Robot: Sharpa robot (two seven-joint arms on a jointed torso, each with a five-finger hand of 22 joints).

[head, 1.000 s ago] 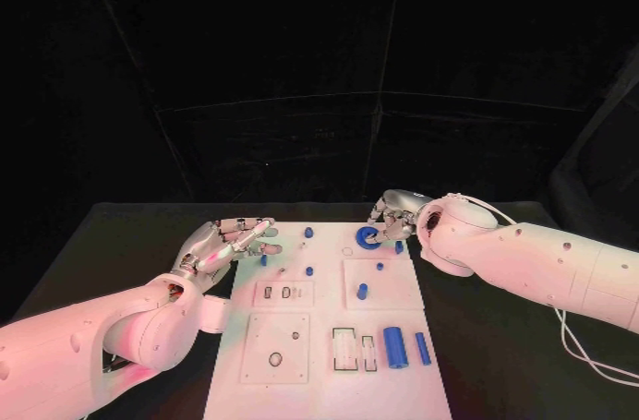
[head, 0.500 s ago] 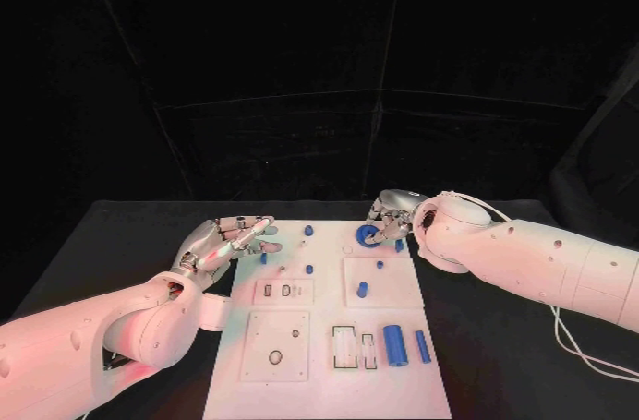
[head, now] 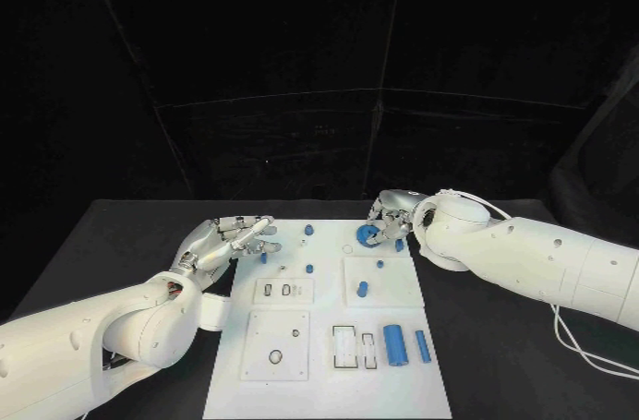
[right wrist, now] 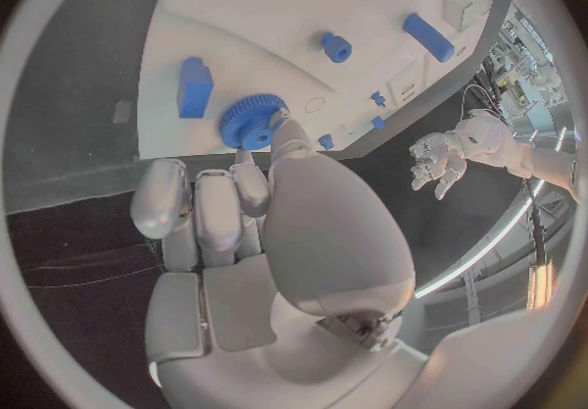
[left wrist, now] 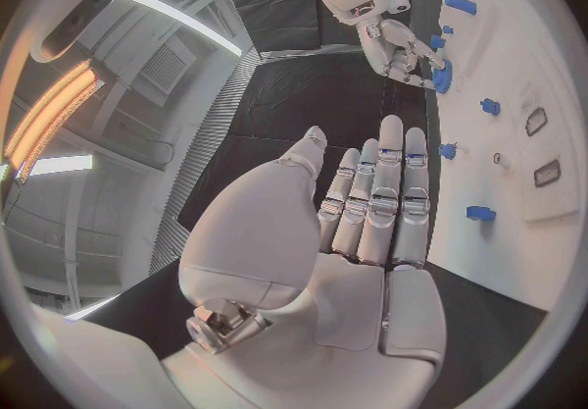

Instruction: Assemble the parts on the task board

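The left robot hand (head: 229,236) hovers at the far left edge of the task board (head: 319,383), fingers spread and holding nothing. Across the board, the right robot hand (head: 385,219) pinches the blue gear (head: 367,235) at the far end.

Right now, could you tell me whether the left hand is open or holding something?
Open: the left hand shows straight fingers and a bare palm, hovering beside the task board.

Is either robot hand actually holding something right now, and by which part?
The right robot hand pinches the blue gear by its raised centre hub, at the board's far end. The left robot hand holds nothing, its fingers straight.
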